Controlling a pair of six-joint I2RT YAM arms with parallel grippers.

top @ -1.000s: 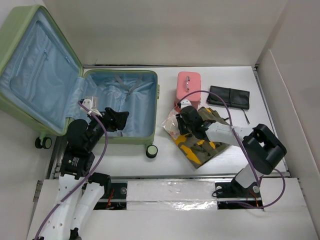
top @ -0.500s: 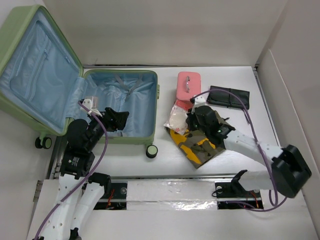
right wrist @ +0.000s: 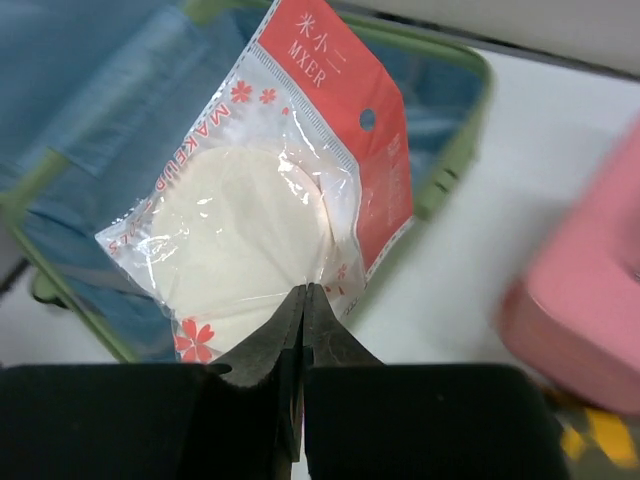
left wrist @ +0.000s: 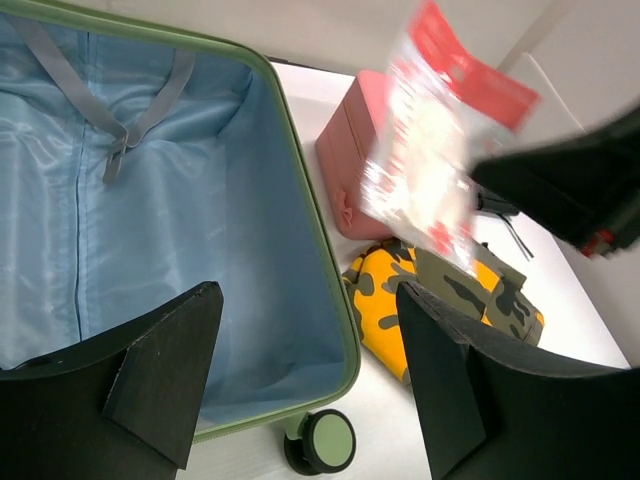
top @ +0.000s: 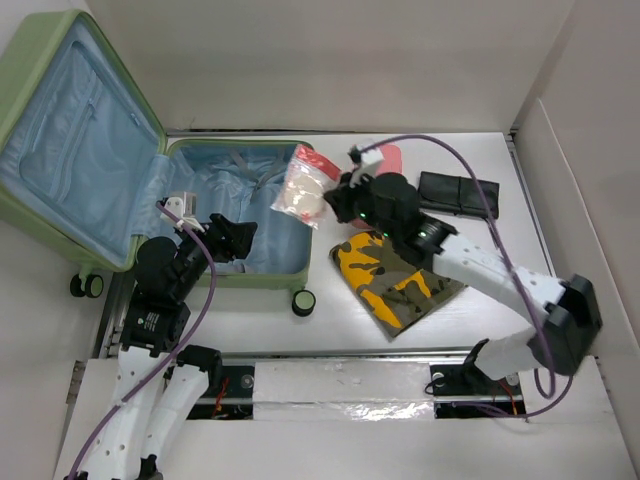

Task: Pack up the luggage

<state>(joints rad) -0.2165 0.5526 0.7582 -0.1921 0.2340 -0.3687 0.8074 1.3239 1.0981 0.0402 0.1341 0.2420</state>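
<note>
right tool [right wrist: 303, 297] on crinkly plastic packet [right wrist: 262, 215]

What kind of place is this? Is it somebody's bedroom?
Probably not. It looks like a robot test booth: the left arm and the right arm stand at the near edge of a white table, plain white walls box it in, and the green luggage lies open for packing.

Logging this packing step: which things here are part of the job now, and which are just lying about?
In use: luggage, puff packet, right pincer gripping it.
Lying about, perhaps awaiting packing: camouflage garment, pink case, black pouch.
</note>
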